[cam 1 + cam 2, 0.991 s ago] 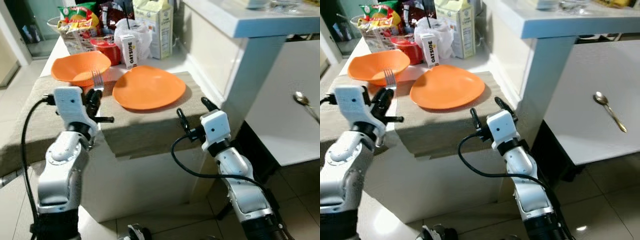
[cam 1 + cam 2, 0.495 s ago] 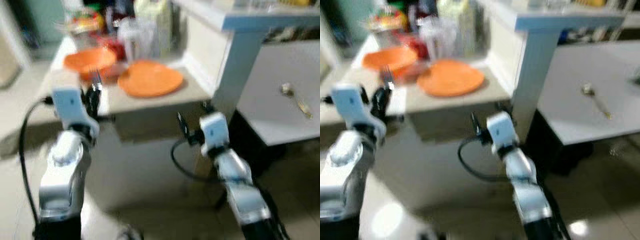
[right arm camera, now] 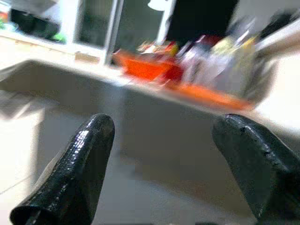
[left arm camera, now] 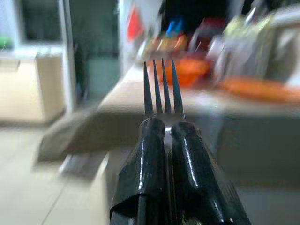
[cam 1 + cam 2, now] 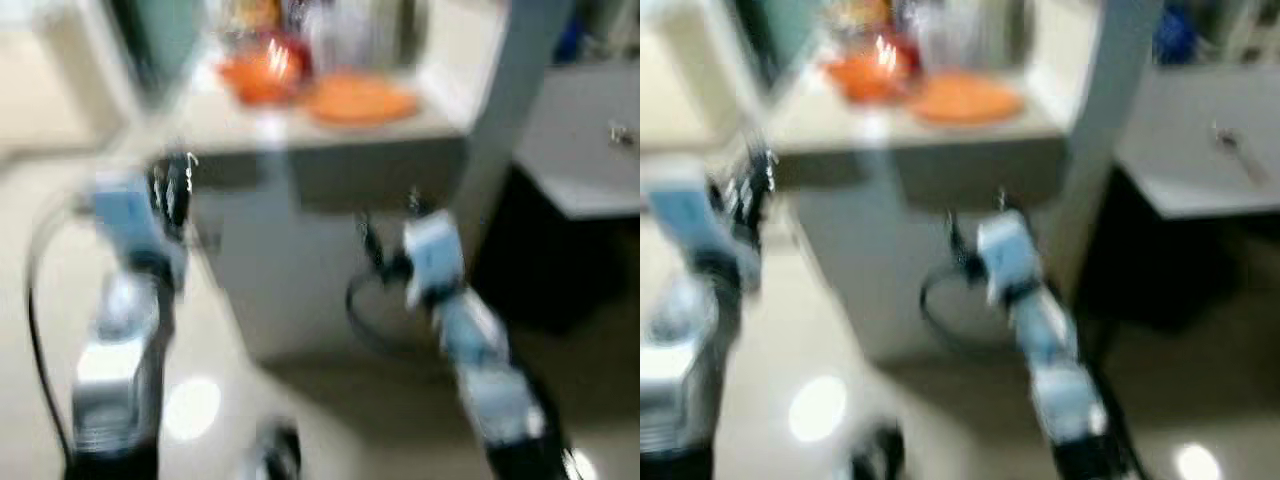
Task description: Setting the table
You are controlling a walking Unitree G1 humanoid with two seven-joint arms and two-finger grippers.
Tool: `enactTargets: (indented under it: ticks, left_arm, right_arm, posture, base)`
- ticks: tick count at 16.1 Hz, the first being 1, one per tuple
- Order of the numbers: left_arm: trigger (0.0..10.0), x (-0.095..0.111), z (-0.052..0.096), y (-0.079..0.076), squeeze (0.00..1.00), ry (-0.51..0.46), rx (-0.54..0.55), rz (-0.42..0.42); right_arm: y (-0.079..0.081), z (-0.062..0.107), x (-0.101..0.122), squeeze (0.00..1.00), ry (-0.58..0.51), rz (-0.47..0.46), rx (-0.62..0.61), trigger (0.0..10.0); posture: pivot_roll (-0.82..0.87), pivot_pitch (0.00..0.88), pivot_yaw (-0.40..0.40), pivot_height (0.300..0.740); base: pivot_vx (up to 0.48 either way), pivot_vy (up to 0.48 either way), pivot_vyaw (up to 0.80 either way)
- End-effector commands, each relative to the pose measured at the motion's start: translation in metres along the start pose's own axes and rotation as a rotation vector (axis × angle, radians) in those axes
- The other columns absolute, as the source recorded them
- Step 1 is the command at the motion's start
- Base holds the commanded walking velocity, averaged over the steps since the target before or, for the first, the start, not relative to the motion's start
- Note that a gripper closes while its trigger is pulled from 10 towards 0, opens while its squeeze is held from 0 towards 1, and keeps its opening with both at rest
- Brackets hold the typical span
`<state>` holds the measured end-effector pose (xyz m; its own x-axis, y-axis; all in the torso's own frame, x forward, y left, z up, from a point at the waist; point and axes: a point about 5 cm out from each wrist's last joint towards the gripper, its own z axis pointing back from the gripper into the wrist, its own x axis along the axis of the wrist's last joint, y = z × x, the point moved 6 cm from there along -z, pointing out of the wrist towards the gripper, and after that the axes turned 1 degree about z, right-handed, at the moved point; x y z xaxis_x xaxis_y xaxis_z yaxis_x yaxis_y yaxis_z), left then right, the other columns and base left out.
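Left gripper (image 4: 163, 133): closed tight on a fork (image 4: 161, 86), the two black fingers (image 4: 143, 159) pressed side by side with the handle pinched between them; raised in front of the counter, short of its near edge.
Fork: about level in the grip, four tines pointing forward beyond the fingertips; handle hidden between the fingers; visible in the head views as a pale glint above the left gripper (image 5: 170, 190).
Right gripper (image 3: 164, 154): spread wide, nothing between the fingers (image 3: 77, 164), nothing touched; held before the counter front, at about the countertop level (image 5: 390, 225).
Counter (image 5: 330, 130): pale top, heavily blurred; ahead of both grippers and apart from them.
Orange plate (image 5: 362, 100): flat on the countertop, toward its right part.
Orange bowl (image 5: 258, 75): just left of the plate and behind it; whether touching, cannot tell through the blur.
Clutter at back (image 4: 234, 42): packages and cartons behind the bowl and plate, too smeared to name.
White table (image 5: 1200, 165): to the right of the counter, lower; a spoon (image 5: 1232, 148) lying on it, well apart from both grippers.
Floor (image 5: 190, 405): glossy pale tile with a bright reflection.
Sharpness: head views badly motion-blurred; wrist views sharp on the fingers only.
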<state>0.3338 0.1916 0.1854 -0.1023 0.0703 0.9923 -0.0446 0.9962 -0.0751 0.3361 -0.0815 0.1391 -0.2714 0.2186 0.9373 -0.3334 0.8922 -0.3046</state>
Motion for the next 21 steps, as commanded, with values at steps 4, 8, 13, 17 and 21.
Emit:
enactTargets:
  ticks: [4, 8, 13, 17, 21]
  left_arm:
    - [0.0, 0.010, -0.009, -0.015, 0.00, -0.030, -0.039, 0.001]
    - [0.0, 0.009, -0.010, -0.018, 0.00, -0.027, -0.045, 0.003]
    - [0.0, 0.007, -0.012, -0.018, 0.00, -0.022, -0.039, 0.012]
    - [0.0, 0.006, -0.012, -0.021, 0.00, -0.019, -0.047, 0.013]
    - [0.0, 0.005, -0.011, -0.025, 0.00, -0.022, -0.053, 0.008]
  right_arm:
    - [-0.006, -0.003, 0.002, 0.00, -0.002, 0.002, -0.008, 10.0]
    - [-0.006, -0.004, 0.002, 0.00, -0.006, 0.003, -0.008, 10.0]
    - [-0.010, -0.007, 0.006, 0.00, -0.024, -0.004, -0.023, 10.0]
    - [-0.013, -0.010, 0.005, 0.00, -0.014, -0.012, -0.039, 10.0]
    - [-0.015, -0.010, 0.003, 0.00, -0.003, -0.012, -0.039, 10.0]
  posture:
    - [-0.04, 0.000, 0.061, 0.708]
    - [-0.04, 0.000, 0.062, 0.708]
    - [-0.04, 0.000, 0.060, 0.708]
    - [-0.04, 0.000, 0.058, 0.722]
    - [-0.04, 0.000, 0.054, 0.740]
  base:
    - [0.000, -0.459, 0.00]
    - [0.000, -0.474, 0.00]
    - [0.000, -0.273, 0.00]
    - [0.000, 0.000, 0.00]
    - [0.000, 0.000, 0.00]
